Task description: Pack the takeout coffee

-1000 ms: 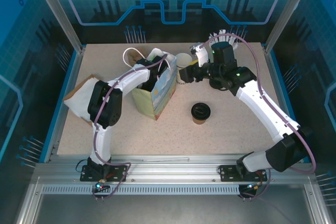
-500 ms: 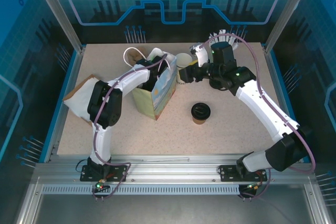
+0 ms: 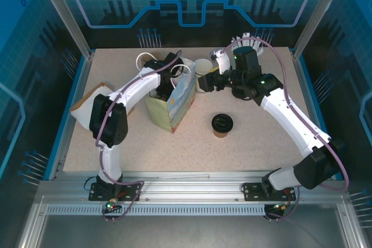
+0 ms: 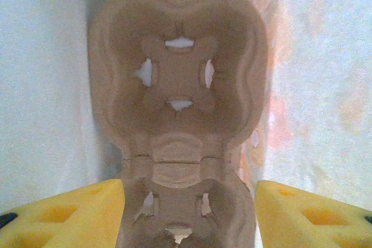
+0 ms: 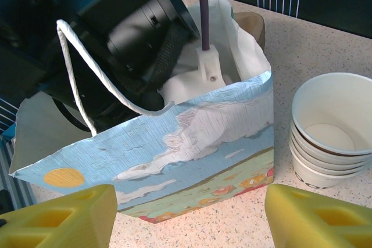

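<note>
The takeout coffee [image 3: 221,124], a brown cup with a black lid, stands alone on the table right of the paper bag [image 3: 174,105]. My left arm reaches down into the bag. There the left gripper [image 4: 190,201] is open, its yellow fingers either side of a brown pulp cup carrier [image 4: 180,85] that lies on the bag's bottom. My right gripper [image 3: 204,81] hovers open beside the bag's right face [image 5: 192,143], with nothing between its fingers [image 5: 58,219].
A stack of white paper cups [image 3: 203,67] [image 5: 331,126] stands just right of the bag, close to the right gripper. A flat brown and white bag [image 3: 87,105] lies at the left. White items [image 3: 247,38] sit at the back right.
My left arm's wrist has lifted and shifted slightly toward the back at the bag's mouth. The right arm and the coffee have stayed put.
</note>
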You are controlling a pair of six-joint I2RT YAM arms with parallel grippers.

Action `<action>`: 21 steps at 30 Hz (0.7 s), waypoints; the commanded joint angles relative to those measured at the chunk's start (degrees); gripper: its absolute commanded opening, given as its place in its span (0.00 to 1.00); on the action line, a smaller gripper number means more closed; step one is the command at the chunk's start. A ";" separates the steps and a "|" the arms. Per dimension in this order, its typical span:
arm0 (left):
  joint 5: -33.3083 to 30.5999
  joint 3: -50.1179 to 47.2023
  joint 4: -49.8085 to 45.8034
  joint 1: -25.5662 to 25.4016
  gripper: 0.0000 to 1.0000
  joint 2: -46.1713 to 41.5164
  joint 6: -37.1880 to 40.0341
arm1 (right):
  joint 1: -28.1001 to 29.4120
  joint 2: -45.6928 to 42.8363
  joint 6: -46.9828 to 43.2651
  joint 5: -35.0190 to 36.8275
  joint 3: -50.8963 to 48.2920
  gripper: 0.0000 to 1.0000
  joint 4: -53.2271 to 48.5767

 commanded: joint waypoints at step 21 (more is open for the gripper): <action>2.69 11.40 -1.00 2.32 0.62 -9.96 1.38 | -0.54 -0.79 0.77 -1.25 0.21 0.70 -0.48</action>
